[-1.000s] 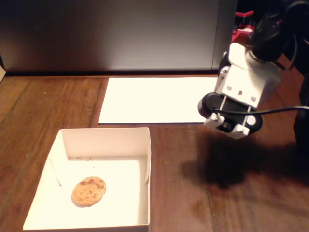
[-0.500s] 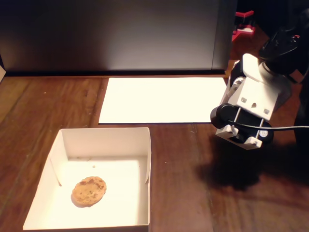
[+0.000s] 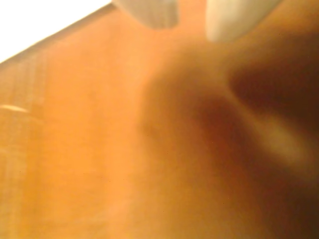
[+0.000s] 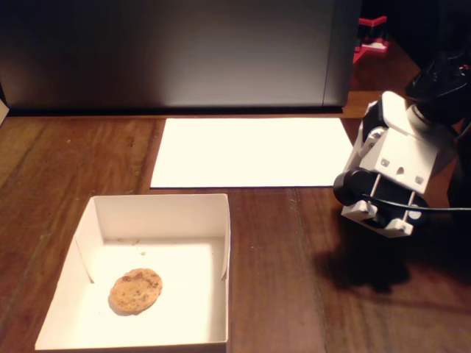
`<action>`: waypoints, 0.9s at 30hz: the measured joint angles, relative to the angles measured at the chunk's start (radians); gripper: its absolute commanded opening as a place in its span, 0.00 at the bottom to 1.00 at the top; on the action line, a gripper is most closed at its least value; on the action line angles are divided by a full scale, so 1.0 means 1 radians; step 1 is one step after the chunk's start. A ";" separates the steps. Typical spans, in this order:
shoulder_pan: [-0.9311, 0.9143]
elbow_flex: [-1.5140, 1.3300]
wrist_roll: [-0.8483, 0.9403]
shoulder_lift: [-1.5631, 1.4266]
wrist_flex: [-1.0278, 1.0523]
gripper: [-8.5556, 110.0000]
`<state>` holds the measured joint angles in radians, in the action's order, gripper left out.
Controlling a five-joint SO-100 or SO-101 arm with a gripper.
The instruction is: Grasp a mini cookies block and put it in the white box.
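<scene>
Cookie placement looks finished, judging from how things lie: nothing seems left but for the arm to clear off. From largest to smallest, the wooden counter [image 4: 280,294] carries everything; a flat white paper sheet [image 4: 250,151] lies just beside the hand [image 3: 192,17] in the fixed view, toward the rear left of it; the white box [image 4: 224,235] sits well apart from the hand, off to its left and nearer the camera; and the mini cookies block [image 4: 135,290] lies flat on the box floor, in the near left part, clear of the walls. The hand hangs over bare wood with nothing in it. In the blurred wrist view its two pale fingertips [image 3: 149,12] appear to stand a little apart, with only wood showing between them, though the blur makes that uncertain.
</scene>
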<state>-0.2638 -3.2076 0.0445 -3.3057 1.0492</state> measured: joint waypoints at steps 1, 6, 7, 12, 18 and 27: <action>-0.005 0.000 -0.006 0.000 0.008 0.07; -0.011 0.000 -0.006 0.000 0.046 0.07; -0.011 0.000 0.003 0.000 0.055 0.07; -0.011 0.000 0.025 0.000 0.107 0.07; -0.011 0.000 0.029 0.000 0.117 0.07; -0.037 0.000 -0.021 0.000 0.117 0.07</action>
<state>-0.3007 -3.2076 0.0230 -3.3057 1.1658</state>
